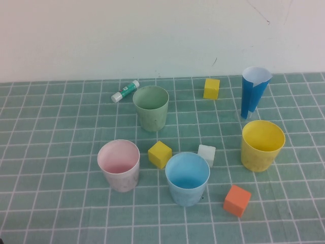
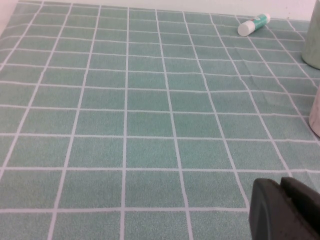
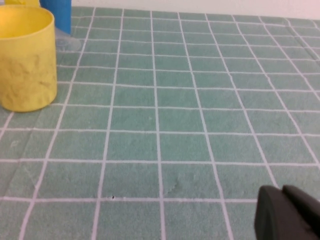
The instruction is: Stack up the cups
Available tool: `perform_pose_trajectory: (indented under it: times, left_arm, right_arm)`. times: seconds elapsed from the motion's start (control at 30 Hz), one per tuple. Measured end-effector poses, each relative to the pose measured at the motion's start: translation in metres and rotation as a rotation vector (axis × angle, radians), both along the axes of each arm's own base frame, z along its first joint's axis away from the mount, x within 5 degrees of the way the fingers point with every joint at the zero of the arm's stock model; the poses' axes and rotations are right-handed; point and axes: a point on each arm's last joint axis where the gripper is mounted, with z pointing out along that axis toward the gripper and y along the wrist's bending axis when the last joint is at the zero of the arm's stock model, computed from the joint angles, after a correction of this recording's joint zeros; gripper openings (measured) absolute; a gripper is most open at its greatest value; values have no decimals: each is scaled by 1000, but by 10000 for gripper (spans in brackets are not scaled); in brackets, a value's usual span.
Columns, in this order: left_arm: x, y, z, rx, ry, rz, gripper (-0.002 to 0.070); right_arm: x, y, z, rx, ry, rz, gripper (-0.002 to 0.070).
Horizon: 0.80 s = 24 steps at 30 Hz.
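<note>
Nothing is stacked yet: all four cups stand upright and apart on the counter (image 1: pixel 51 152), so the step in hand looks like the first reach. The left pincer (image 2: pixel 285 210) shows only as a dark tip low over bare tiles; it is closed, and it holds nothing. The right pincer (image 3: pixel 287 215) is the same, a dark tip near the counter, closed, empty. From the left pincer the pink cup (image 1: pixel 119 165) and green cup (image 1: pixel 151 107) lie ahead and off to its inner side, with only their edges showing in its wrist view; a glue stick (image 2: pixel 253 24) lies farther ahead. From the right pincer the yellow cup (image 3: pixel 26 57) stands ahead toward its inner side, the paper cone (image 3: pixel 56 14) just behind it. The blue cup (image 1: pixel 187 178) sits between the two arms. A good grasp would likely take one wall at the rim, lift straight up, and clear the yellow cube (image 1: pixel 160 154), white cube (image 1: pixel 206 154) and orange cube (image 1: pixel 237 200) crowded around blue before lowering centred into another cup
</note>
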Motion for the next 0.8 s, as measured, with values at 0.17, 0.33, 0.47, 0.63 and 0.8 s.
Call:
perform_pose_trajectory:
  times: [0.17,0.33,0.47,0.63,0.8]
  left_arm:
    - [0,0,0,0,0,0,-2]
    - [0,0,0,-2,0,1,-2]
    - [0,0,0,7,-3,2,-2]
    - [2,1,7,22,-88,1,-2]
    - [3,-1,35,1,-399,-9,-2]
  right_arm:
    - [0,0,0,-10,0,-1,-3]
    - [0,0,0,-12,-1,-1,-3]
    - [0,0,0,-12,-2,-1,-3]
    - [1,-1,3,-50,-38,3,-3]
    - [5,2,24,-93,-281,42,-3]
